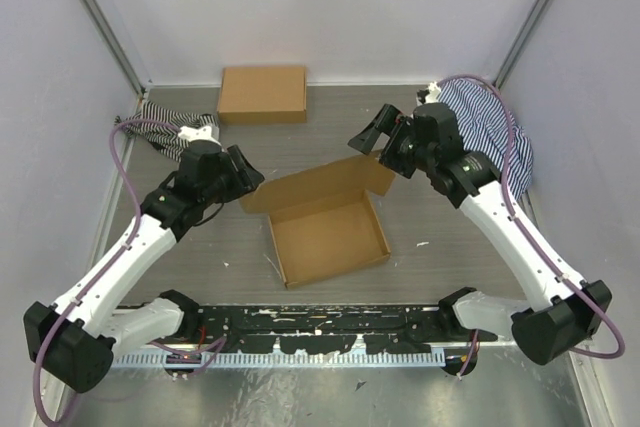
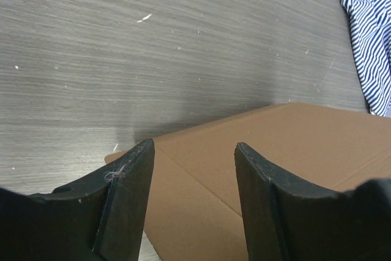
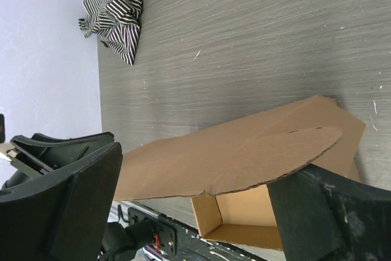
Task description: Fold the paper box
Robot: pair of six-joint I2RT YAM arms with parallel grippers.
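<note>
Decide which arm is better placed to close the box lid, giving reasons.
Probably the right: the right gripper, wide open, straddles the open lid of the paper box. The left gripper, also open, hovers only over one lid corner.

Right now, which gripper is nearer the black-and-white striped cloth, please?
Left. The left gripper is by the left end of the paper box, close to the cloth; the right gripper is at its right end, farther off.
</note>
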